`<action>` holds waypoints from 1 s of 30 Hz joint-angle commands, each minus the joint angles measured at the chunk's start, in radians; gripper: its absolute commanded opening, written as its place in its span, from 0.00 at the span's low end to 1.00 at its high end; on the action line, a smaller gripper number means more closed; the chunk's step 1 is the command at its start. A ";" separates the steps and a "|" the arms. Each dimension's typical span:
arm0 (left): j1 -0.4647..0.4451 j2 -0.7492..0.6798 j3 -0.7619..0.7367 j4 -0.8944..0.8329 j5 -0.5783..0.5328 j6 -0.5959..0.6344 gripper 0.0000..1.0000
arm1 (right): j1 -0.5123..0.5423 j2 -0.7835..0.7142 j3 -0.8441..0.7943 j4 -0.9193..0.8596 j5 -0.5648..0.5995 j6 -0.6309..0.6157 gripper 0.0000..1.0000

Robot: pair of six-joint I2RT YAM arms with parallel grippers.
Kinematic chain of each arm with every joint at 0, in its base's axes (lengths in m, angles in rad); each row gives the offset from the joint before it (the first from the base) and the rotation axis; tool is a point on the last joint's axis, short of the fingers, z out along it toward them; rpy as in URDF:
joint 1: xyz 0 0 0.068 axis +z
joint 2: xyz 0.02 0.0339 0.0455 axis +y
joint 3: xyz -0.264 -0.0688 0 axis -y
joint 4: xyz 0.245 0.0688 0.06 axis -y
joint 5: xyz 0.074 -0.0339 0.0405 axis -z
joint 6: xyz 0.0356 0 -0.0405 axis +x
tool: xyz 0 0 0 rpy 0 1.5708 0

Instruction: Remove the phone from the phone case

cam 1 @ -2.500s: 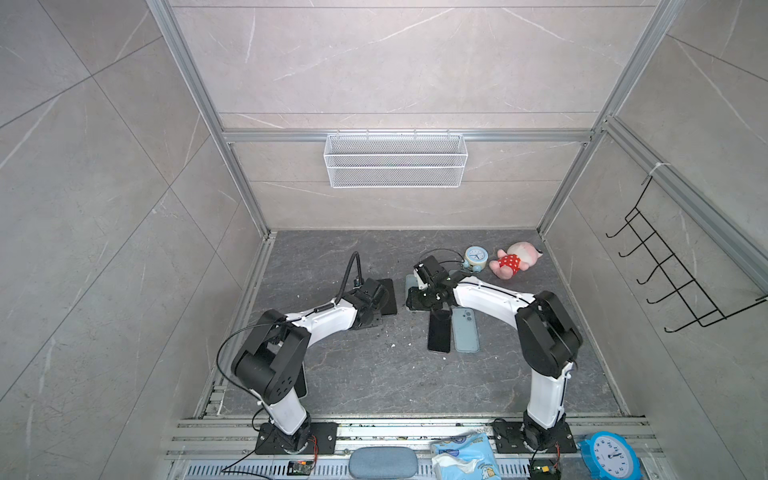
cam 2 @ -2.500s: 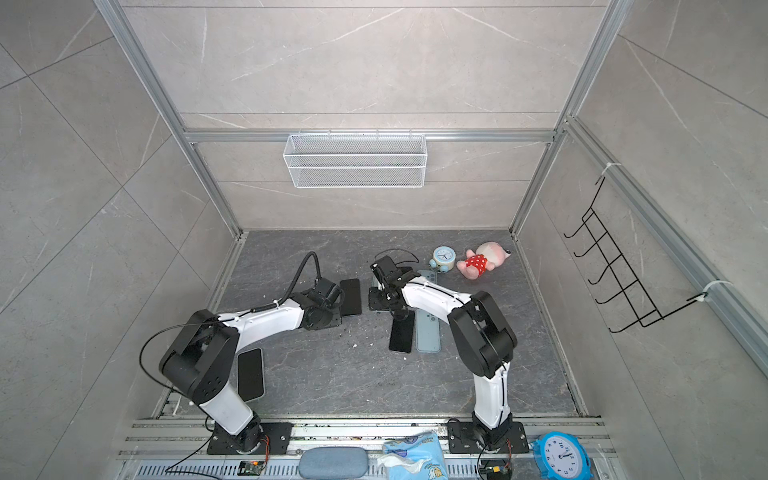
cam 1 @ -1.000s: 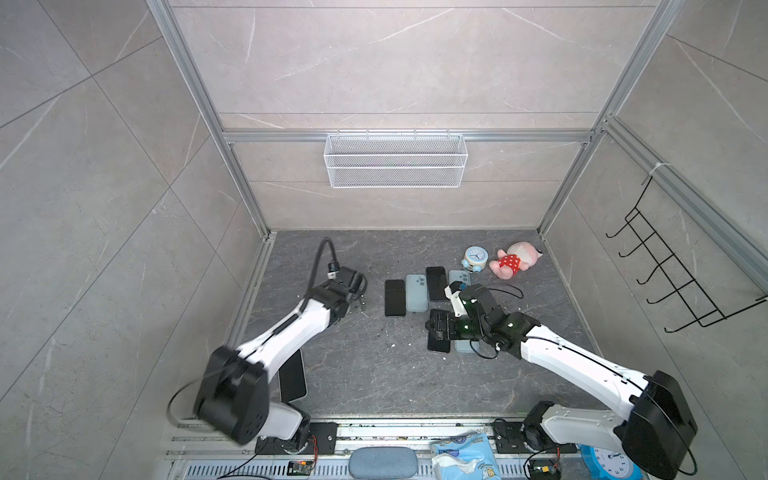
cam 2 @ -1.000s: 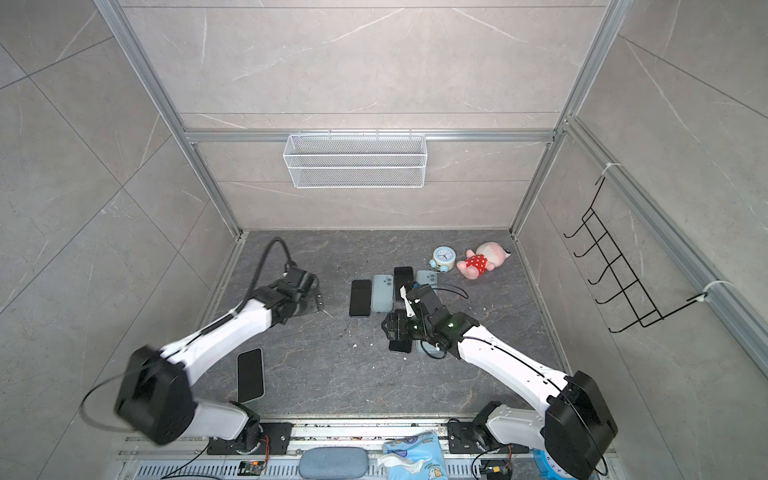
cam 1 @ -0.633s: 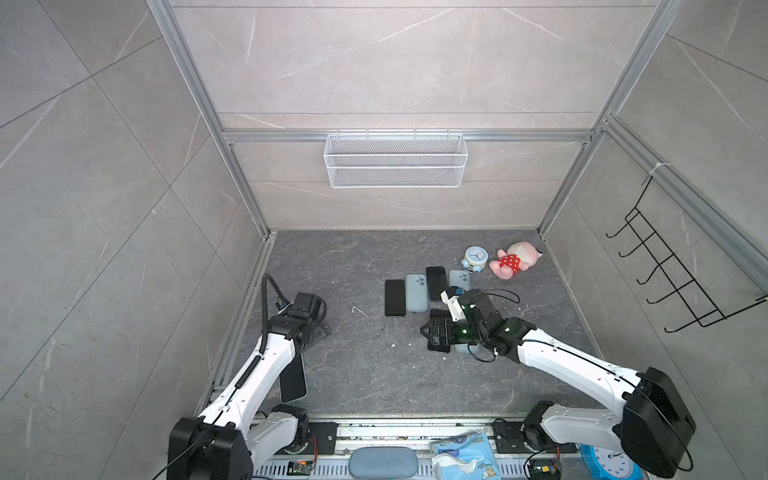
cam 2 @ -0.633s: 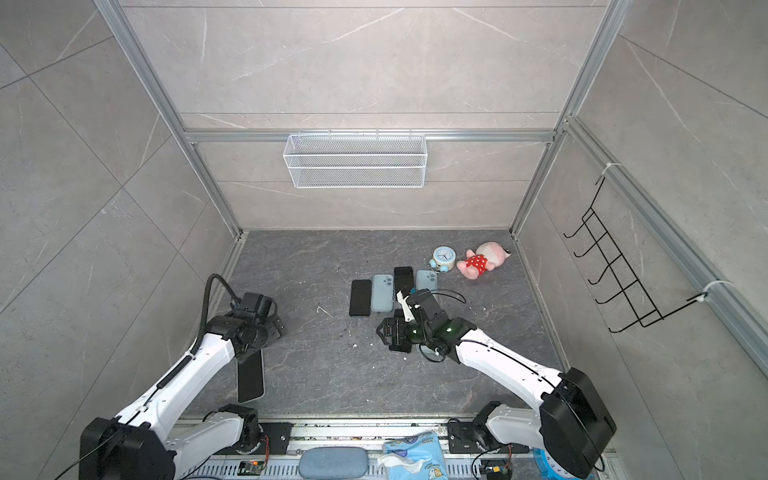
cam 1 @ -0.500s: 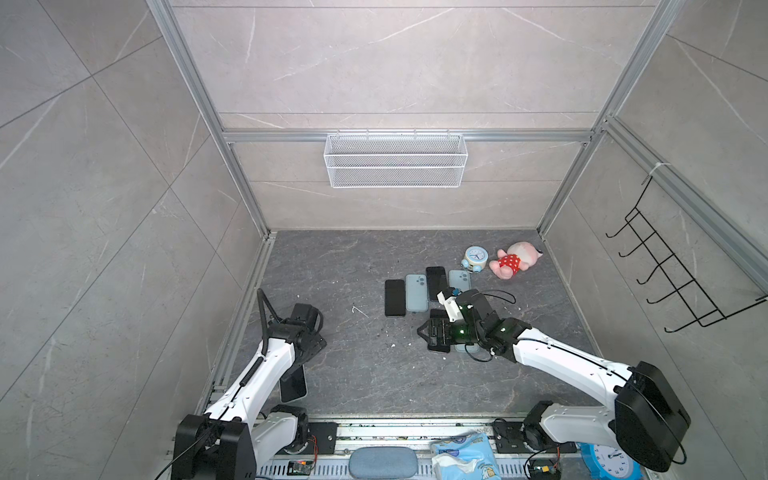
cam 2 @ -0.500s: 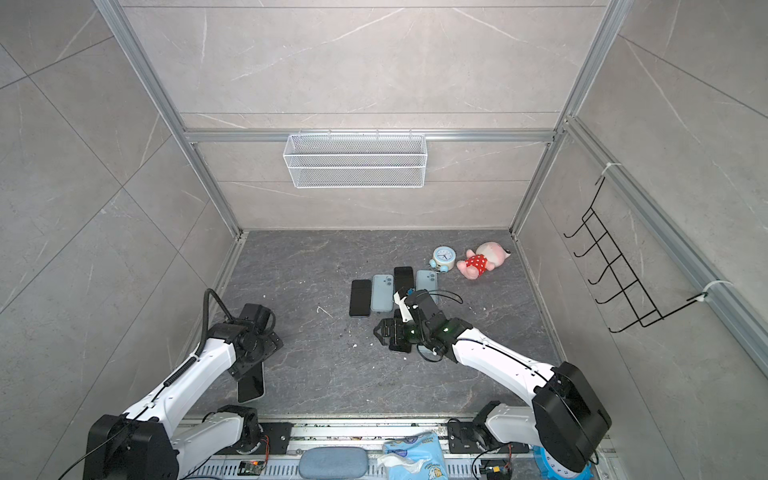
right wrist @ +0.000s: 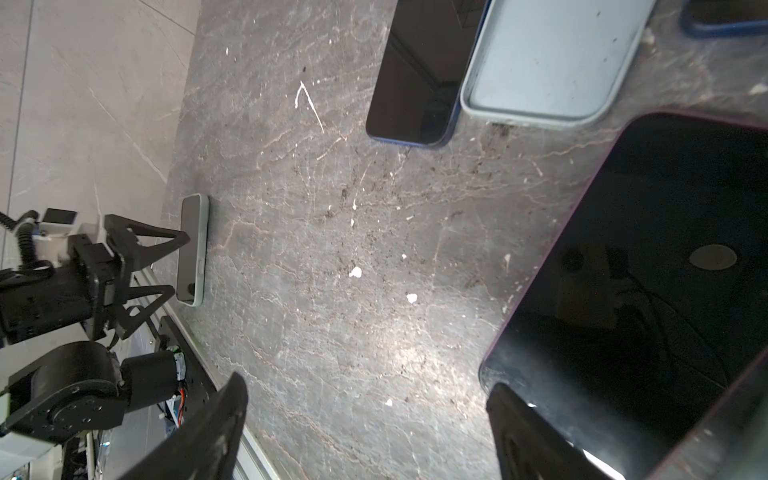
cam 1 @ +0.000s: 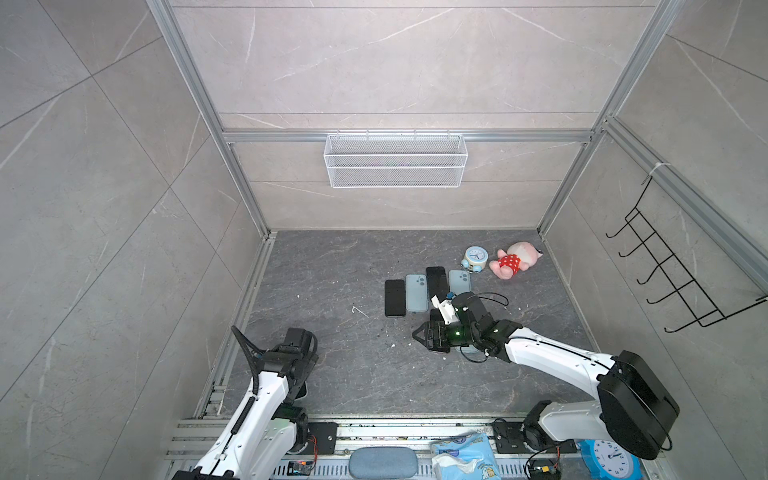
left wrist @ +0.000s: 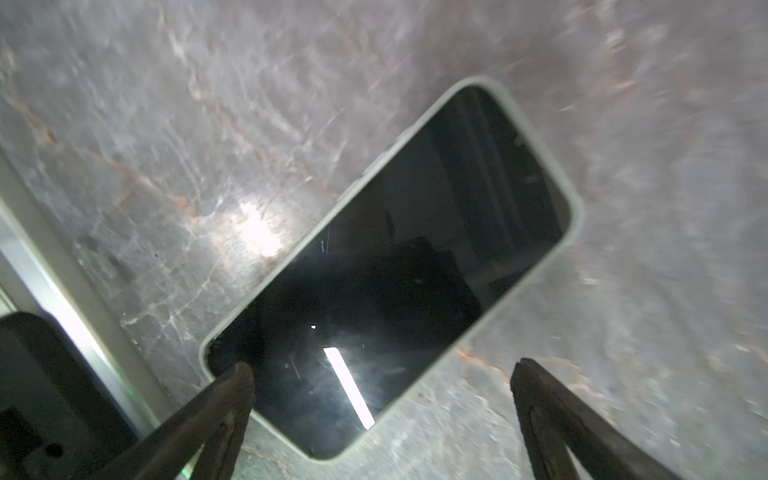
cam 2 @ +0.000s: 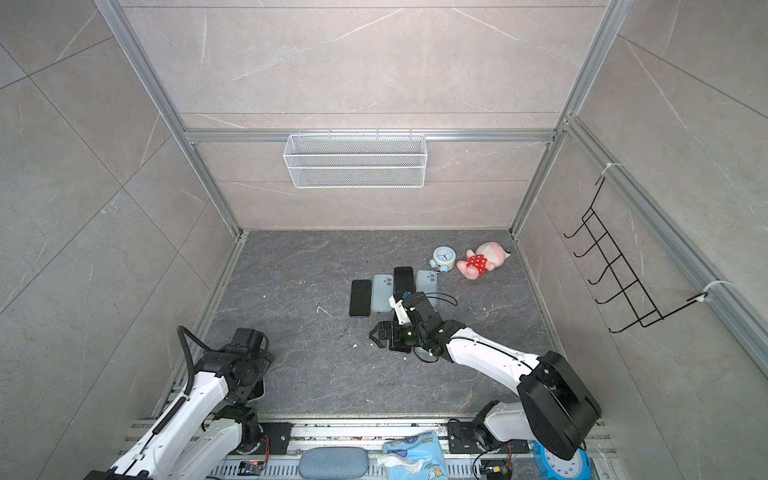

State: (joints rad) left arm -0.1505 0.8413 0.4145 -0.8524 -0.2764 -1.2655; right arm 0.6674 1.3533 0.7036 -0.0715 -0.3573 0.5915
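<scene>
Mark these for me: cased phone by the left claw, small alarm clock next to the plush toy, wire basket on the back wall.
cased phone (left wrist: 395, 266): left wrist view, middle of its dark screen.
small alarm clock (cam 1: 475, 256): in a top view, centre of its dial.
wire basket (cam 1: 395, 177): in a top view, front mesh wall.

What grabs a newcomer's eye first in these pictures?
A pink plush toy beside a small blue alarm clock stands out far right on the dark floor. Near the middle lies a row of phones and cases. The left end effector hangs open over a phone in a pale case by the left rail.
</scene>
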 commanded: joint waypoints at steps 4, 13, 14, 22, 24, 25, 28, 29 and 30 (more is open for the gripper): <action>0.006 0.091 -0.012 0.166 0.137 0.035 1.00 | 0.003 -0.025 -0.005 0.009 -0.003 0.023 0.91; -0.047 0.296 -0.095 0.786 0.347 0.071 1.00 | 0.003 -0.006 0.007 0.024 0.009 0.048 0.90; -0.059 0.327 -0.078 0.824 0.357 0.078 1.00 | 0.003 -0.002 0.007 0.028 0.011 0.050 0.90; -0.084 0.175 0.070 0.438 0.163 0.098 0.99 | 0.004 0.001 -0.014 0.042 0.014 0.073 0.89; -0.080 0.062 0.119 0.223 0.035 0.092 1.00 | 0.005 0.002 -0.019 0.037 0.019 0.072 0.89; -0.077 0.014 0.142 0.115 -0.034 0.081 1.00 | 0.004 0.007 -0.018 0.041 0.016 0.071 0.89; -0.043 -0.078 0.163 -0.100 -0.165 0.035 1.00 | 0.004 0.029 -0.015 0.063 0.000 0.075 0.89; -0.013 -0.094 0.156 -0.135 -0.170 0.029 1.00 | 0.004 0.039 -0.015 0.069 -0.004 0.077 0.89; 0.013 -0.099 0.147 -0.155 -0.164 0.021 1.00 | 0.004 0.045 -0.013 0.072 -0.008 0.079 0.89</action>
State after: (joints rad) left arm -0.1856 0.7570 0.5667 -0.7189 -0.3088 -1.2057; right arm 0.6674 1.3739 0.6975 -0.0315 -0.3565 0.6590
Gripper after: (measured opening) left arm 0.995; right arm 0.891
